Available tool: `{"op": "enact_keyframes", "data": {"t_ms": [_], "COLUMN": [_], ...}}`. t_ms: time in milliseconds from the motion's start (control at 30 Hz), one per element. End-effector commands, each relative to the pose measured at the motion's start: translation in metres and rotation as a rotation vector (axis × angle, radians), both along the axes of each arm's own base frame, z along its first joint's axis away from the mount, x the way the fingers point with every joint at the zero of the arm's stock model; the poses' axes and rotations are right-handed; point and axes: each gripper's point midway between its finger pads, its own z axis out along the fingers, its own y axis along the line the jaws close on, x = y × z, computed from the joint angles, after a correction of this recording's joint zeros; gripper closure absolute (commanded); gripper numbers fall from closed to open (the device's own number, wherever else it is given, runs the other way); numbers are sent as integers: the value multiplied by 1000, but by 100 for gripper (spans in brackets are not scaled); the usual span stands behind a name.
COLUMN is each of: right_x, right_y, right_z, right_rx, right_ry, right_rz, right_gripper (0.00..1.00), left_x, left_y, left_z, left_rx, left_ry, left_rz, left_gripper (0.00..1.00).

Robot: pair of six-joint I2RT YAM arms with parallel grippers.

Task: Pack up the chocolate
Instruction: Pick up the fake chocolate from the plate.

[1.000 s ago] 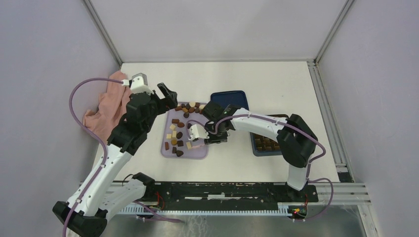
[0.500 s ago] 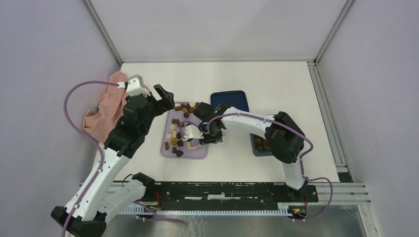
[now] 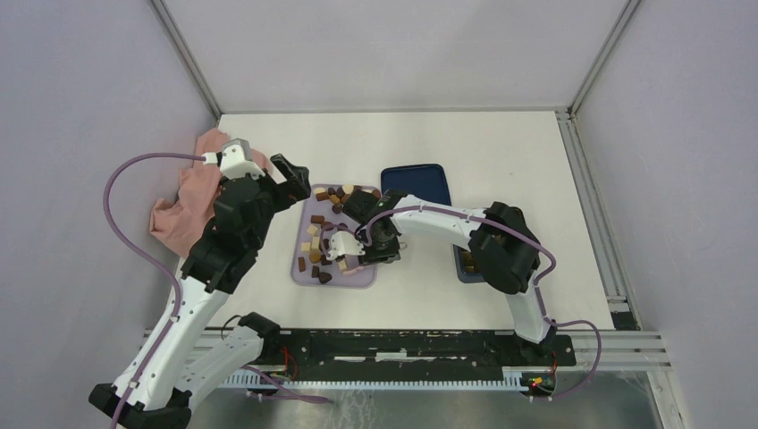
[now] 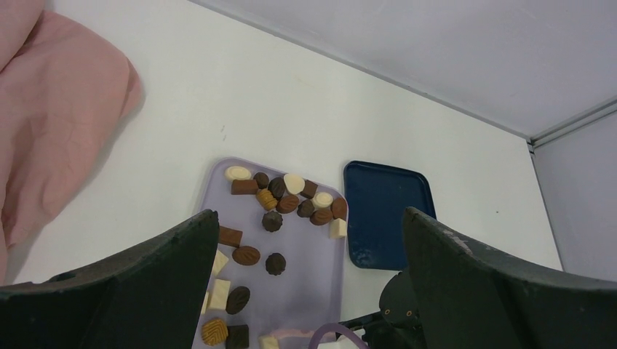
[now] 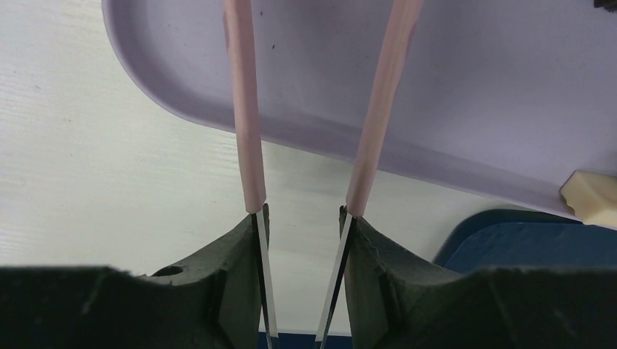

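Right gripper (image 5: 302,218): part closed on a pair of pink-tipped tweezers (image 5: 244,109); the metal blades sit pinned between its dark fingers.
Tweezer tips: standing apart with nothing between them, out at a cream piece on the near part of the lilac tray (image 5: 451,80).
Nearest piece: a cream-white one in the tray's near part, right at the tips.
Chocolate (image 4: 287,203): every loose piece I can see lies on the lilac tray, clustered at the far end and scattered down the left side; dark, mid brown and cream.
Step (judged): lining up for a pick; no piece taken yet.
Left gripper (image 4: 309,218): jaws wide apart, holding nothing, hanging near the tray's far-left corner.
Blue lid (image 4: 385,214): flat on the table just beside the tray's right side.
Box (image 3: 462,268): dark blue, mostly hidden under the right arm's elbow; its filling cannot be read.
Pink cloth (image 4: 51,123): bunched at the left, well apart from the work.
Risk 1: thin tips on small rounded pieces; an off-centre pinch would likely squirt one sideways off the tray.
Risk 2: tips brought too low may catch the rim or floor and drag the light tray.
Risk 3: both arms crowd one tray; a reach by the left could meet the right wrist.
Risk 4: too light a squeeze and the piece drops on the way to the box.
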Motion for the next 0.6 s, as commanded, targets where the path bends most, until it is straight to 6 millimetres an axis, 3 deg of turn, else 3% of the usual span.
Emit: {"op": "enact_keyframes", "data": {"t_ms": [0, 567], "right_x": [9, 8], "right_y": [8, 8], "right_z": [9, 2], "right_rx": [-4, -38], "right_ry": [-34, -40], "right_rz": [-14, -1], "right_gripper": [54, 56], "left_x": [-1, -2], "left_y": [8, 7], "left_z": [2, 3], "left_rx": [23, 14], "left_ry": [-9, -11], "left_rz": [29, 22], "left_gripper": [0, 0]}}
